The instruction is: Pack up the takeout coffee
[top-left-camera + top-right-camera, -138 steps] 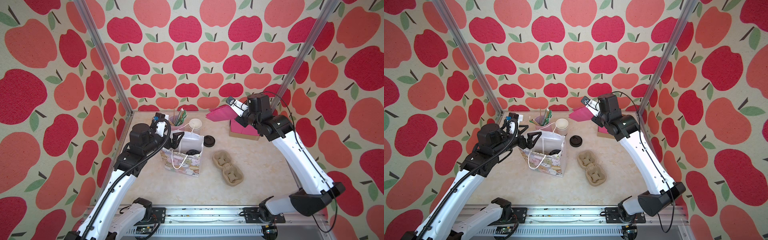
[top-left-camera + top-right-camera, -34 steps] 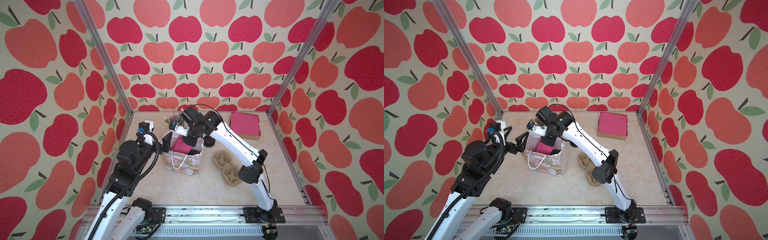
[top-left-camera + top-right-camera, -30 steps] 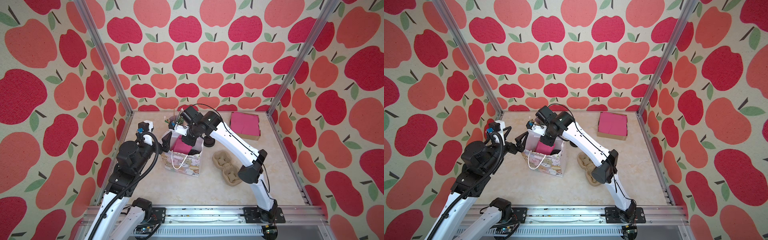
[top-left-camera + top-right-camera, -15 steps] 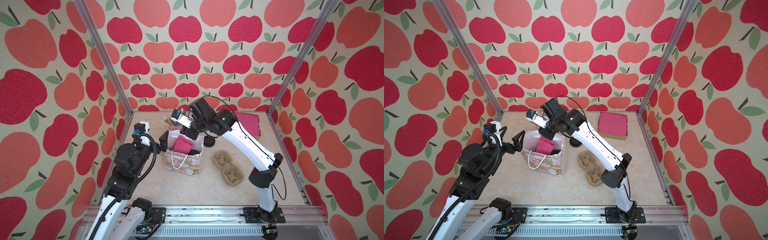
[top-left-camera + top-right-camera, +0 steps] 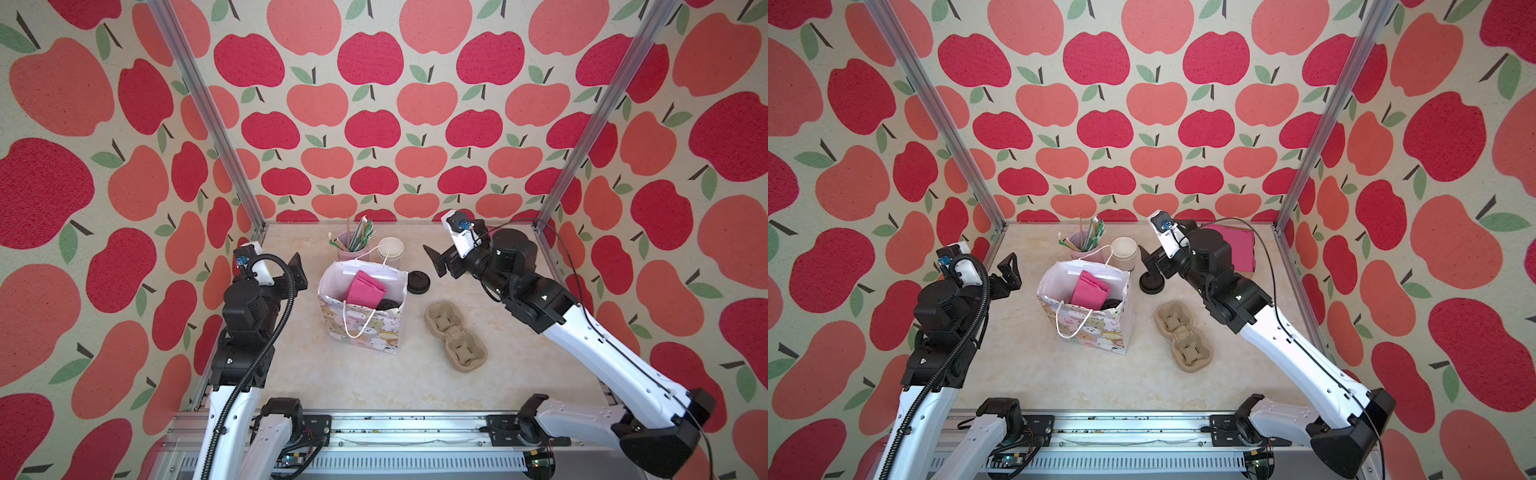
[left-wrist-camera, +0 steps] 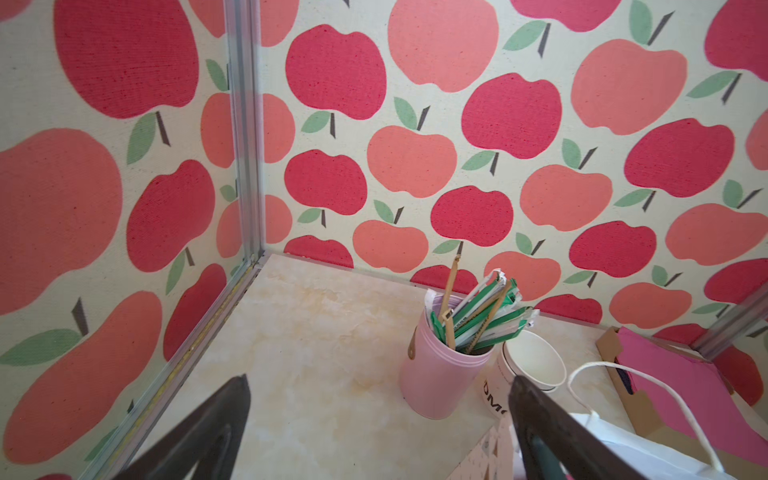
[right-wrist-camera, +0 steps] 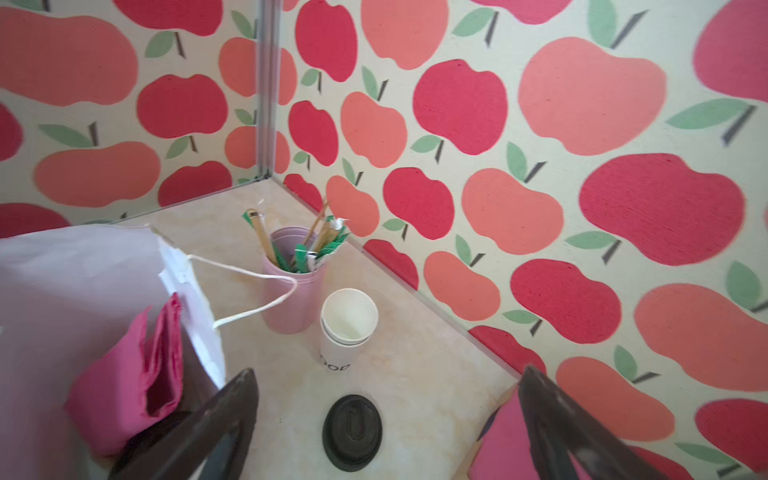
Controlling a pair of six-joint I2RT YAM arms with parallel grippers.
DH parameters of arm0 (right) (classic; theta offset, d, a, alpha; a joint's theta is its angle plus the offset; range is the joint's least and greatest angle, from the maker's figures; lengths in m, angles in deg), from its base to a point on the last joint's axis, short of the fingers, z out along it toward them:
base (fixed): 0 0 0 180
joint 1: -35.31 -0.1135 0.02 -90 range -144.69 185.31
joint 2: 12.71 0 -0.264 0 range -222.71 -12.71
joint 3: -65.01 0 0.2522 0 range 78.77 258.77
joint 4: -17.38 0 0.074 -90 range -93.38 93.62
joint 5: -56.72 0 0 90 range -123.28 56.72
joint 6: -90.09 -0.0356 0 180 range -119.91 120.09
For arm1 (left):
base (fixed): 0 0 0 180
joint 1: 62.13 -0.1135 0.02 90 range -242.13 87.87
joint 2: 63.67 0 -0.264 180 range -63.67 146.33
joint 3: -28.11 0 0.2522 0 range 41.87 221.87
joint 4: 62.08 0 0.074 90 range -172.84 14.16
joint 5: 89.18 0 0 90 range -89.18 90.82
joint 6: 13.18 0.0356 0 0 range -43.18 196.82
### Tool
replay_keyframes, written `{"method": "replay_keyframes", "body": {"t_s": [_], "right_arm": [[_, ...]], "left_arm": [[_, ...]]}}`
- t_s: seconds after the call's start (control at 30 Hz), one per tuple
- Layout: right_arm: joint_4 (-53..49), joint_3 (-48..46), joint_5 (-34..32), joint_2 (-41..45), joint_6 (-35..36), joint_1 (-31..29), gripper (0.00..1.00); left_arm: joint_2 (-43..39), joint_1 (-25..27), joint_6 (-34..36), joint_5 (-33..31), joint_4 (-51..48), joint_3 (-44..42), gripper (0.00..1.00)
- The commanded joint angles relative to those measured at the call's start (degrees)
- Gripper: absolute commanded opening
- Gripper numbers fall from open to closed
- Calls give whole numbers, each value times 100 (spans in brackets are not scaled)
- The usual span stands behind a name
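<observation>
1. Right wrist view shows the right gripper [image 7: 388, 369] with its fingers [image 7: 224, 419] spread wide and nothing between them. It is raised over the counter [image 7: 415, 332], near a loose black lid [image 7: 352, 432].
2. The left gripper [image 5: 298, 272] is likewise spread and empty. It is just beside the gift bag [image 5: 365, 332] and not touching it.
3. The takeout coffee [image 5: 387, 304] appears to sit inside the bag. Only a dark round lid edge shows beside the pink napkin [image 5: 363, 286], and the cup body is hidden.
4. Risk 1: the bag is light paper with a wide-open mouth. A brush from either arm could tip it and spill the drink.
5. Risk 2: the white cord handle [image 7: 257, 309] droops toward the pink straw cup [image 7: 291, 299] and the nested cups [image 7: 348, 324]. A finger passing low could hook it and drag the bag over.
6. Risk 3: the napkin stands loosely, leaning near the rim, so a jolt might shake it out.
7. Risk 4: the loose lid and nested cups look like the packed drink and could be picked up by mistake.
</observation>
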Motion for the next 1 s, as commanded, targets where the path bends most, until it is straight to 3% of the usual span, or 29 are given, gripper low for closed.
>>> {"method": "replay_keyframes", "body": {"t_s": [0.0,0.2,0.43,0.6,0.97], "right_arm": [[1040,-554,-621,385,-456,622,99],[1018,-1635,-754,731,-1064,1798,99],[931,-2400,-640,443,-1993,2798,99],[707,-2508,-173,60,-2202,3099,99],[1422,-3139,-305,-770,-2240,3613,99]], "left_arm": [[95,-387,-538,313,0,-270,99],[269,-965,-994,427,405,-770,99],[584,-1323,-1394,529,888,-1265,99],[835,-1399,-1550,472,1288,-1593,99],[1297,-1411,-1550,-366,2906,-2688,99]]}}
